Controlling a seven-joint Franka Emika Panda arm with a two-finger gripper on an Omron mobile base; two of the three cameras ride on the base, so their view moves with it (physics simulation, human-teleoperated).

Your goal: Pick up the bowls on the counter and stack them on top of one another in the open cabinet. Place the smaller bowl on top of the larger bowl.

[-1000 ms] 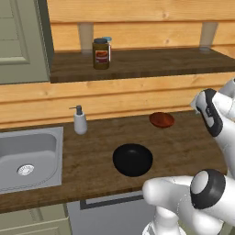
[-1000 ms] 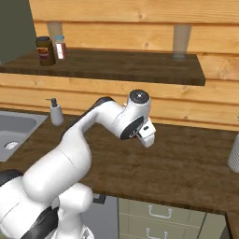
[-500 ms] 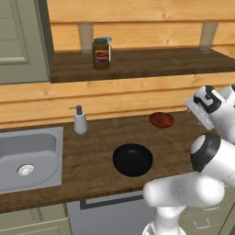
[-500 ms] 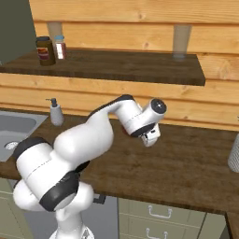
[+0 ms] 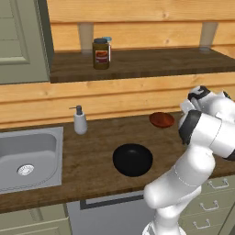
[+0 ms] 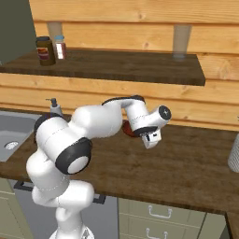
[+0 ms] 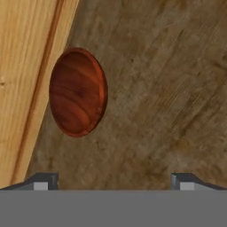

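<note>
The smaller reddish-brown bowl sits on the dark wood counter close to the pine wall. In the hand view this bowl lies upper left, ahead of my fingertips. My gripper hangs open well above the counter, still short of the bowl and clear of it, holding nothing. From the right base camera the hand covers most of the small bowl. The larger black bowl rests near the counter's front edge. Above is the open cabinet shelf.
A dark jar with a red label and a small shaker stand at the shelf's left end. A soap dispenser stands by the steel sink. A grey object sits at the counter's far right.
The arm's elbow and links have swung round while the hand shifted only slightly toward the small bowl. Both bowls stay where they were.
</note>
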